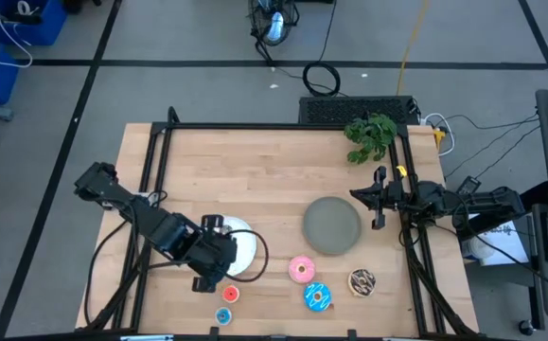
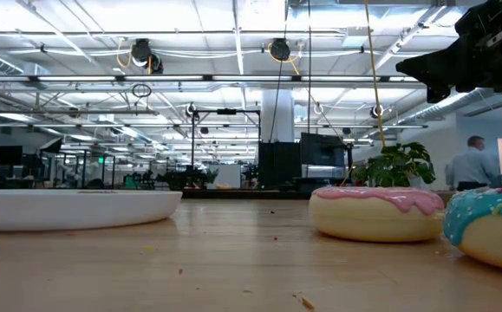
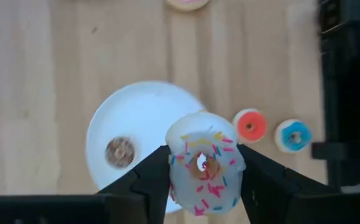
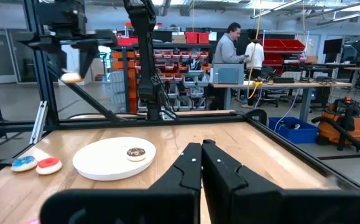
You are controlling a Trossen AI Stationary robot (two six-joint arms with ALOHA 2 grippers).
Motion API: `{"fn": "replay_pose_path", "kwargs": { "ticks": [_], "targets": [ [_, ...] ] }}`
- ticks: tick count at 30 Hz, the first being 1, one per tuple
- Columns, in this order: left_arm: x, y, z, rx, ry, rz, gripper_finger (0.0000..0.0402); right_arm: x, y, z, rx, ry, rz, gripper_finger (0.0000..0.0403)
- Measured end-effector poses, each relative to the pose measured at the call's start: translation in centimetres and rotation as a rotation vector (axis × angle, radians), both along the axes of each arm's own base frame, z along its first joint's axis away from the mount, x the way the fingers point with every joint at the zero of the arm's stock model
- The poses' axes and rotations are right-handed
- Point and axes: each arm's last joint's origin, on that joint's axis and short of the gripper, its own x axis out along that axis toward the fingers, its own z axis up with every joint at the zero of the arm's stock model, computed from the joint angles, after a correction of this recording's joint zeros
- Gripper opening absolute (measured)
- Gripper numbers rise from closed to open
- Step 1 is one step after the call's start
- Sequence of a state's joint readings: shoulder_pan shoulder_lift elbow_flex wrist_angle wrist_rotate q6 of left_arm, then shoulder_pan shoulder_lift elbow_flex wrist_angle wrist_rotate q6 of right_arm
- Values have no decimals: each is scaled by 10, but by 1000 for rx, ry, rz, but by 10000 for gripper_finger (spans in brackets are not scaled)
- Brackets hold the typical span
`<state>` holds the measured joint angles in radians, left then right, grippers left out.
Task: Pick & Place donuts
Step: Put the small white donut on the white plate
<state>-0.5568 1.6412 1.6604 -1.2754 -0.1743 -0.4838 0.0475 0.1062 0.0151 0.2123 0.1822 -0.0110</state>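
Note:
My left gripper is shut on the tiny white sprinkled donut, raised above the near edge of the round white plate. The tiny brown donut lies on that plate. The tiny red donut and tiny blue donut lie on the table beside the plate. The pink donut, blue sprinkled donut and brown drizzled donut lie near the front edge. My right gripper is shut and empty, at the right past the grey plate. My left gripper pinches the tiny white donut by two opposite sides of its ring between its two fingers. The fingers come from above, pointing down. The donut is lifted clear of plate and table, as the right wrist view also shows, with its sprinkled face toward the wrist camera.
A green plant stands at the far right corner. Dark frame rails run along the table's far, left and right sides. Bare wood lies between the two plates and toward the far edge. People stand in the room beyond the table.

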Motion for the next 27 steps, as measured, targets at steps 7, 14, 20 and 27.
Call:
{"fn": "replay_pose_path", "kwargs": {
  "ticks": [7,14,20,27],
  "targets": [
    [-11,6,-1,63,74,57,215,0,0,0,0,0,0,0],
    [-12,5,-1,74,75,46,236,0,0,0,7,0,1,0],
    [-11,6,-1,98,66,31,225,0,0,0,7,-1,1,0],
    [-9,12,-12,136,91,57,208,0,0,0,18,-1,2,0]
  ]
}}
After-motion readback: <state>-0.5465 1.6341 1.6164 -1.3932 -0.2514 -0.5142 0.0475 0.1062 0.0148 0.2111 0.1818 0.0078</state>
